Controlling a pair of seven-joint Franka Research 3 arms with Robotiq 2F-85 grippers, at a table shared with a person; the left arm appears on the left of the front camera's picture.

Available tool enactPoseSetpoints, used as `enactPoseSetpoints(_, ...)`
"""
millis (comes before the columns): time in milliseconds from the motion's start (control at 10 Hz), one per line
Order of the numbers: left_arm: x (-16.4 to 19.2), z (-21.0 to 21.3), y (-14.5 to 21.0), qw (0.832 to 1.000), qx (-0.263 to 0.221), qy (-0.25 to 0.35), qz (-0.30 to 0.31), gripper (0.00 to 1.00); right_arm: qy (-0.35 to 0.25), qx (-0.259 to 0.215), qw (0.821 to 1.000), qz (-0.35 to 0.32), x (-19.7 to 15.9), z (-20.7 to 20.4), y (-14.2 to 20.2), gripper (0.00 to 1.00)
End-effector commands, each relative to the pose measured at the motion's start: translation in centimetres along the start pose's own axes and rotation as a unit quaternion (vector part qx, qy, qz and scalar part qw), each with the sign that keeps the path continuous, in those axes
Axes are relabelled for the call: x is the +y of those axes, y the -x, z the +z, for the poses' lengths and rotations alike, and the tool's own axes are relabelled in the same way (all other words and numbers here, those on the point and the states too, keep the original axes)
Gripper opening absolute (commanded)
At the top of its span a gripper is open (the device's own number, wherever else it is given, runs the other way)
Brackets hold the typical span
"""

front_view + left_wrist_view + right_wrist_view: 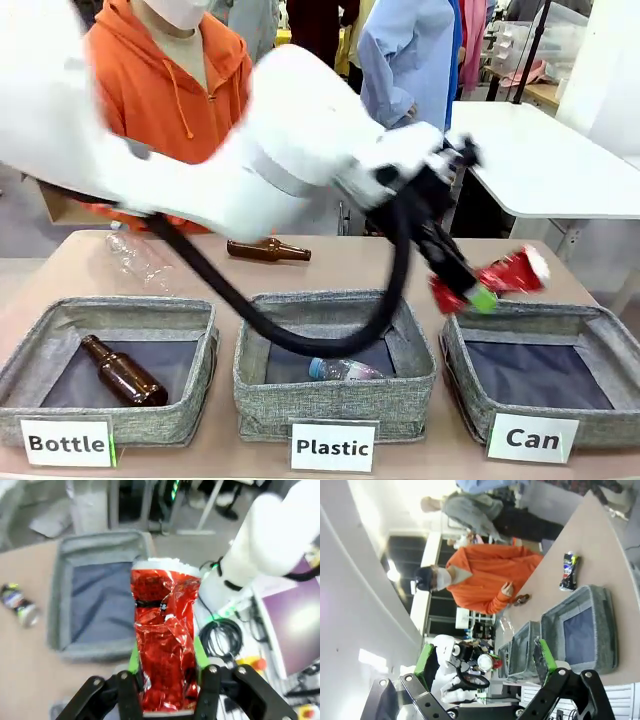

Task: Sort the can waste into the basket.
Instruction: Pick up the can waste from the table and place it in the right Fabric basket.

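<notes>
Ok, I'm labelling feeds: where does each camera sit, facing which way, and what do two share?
Front view: fixed on the robot's side, facing across the table at the person; the left gripper holds the crushed shiny red can by the grey woven "Can" basket.
Left wrist view: looks down its fingers at that can and basket.
Right wrist view: rolled sideways, open right gripper, facing the person.
Both wrist views show the slim dark can.

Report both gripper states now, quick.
Left gripper: closed on the crushed red can.
Right gripper: open, holding nothing.
</notes>
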State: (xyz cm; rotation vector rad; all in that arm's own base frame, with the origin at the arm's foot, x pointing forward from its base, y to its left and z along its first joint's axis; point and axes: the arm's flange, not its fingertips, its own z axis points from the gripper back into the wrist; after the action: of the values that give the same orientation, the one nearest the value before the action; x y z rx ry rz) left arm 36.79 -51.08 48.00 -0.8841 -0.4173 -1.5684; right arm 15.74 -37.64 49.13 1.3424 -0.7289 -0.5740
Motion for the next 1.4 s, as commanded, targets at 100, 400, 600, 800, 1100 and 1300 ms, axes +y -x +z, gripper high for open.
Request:
enactPoseSetpoints(100,3.9,-6.6,-4.0,0.997,0.052,-0.040,-0.031,0.00,-0.038,-0.037,0.998,0.037,-2.9,4.7,-0.5,1.00)
enactPoseSetpoints(400,5.5,-9.3,-4.4,0.991,0.046,-0.090,-0.090,0.00,-0.015,-0.032,0.999,0.015,-2.4,3.5,0.3,1.00)
enactPoseSetpoints(600,5.9,-9.3,-3.9,0.989,0.056,-0.098,-0.099,0.00,-0.015,-0.032,0.999,0.015,-2.4,3.5,0.3,1.00)
enactPoseSetpoints(800,6.1,-9.3,-3.6,0.988,0.066,-0.095,-0.105,0.00,-0.015,-0.032,0.999,0.015,-2.4,3.5,0.3,1.00)
enactPoseSetpoints(1100,5.8,-9.0,-3.5,0.989,0.057,-0.083,-0.107,1.00,-0.015,-0.032,0.999,0.015,-2.4,3.5,0.3,1.00)
enactPoseSetpoints(1300,5.5,-8.6,-3.4,0.990,0.056,-0.080,-0.106,1.00,-0.015,-0.032,0.999,0.015,-2.4,3.5,0.3,1.00)
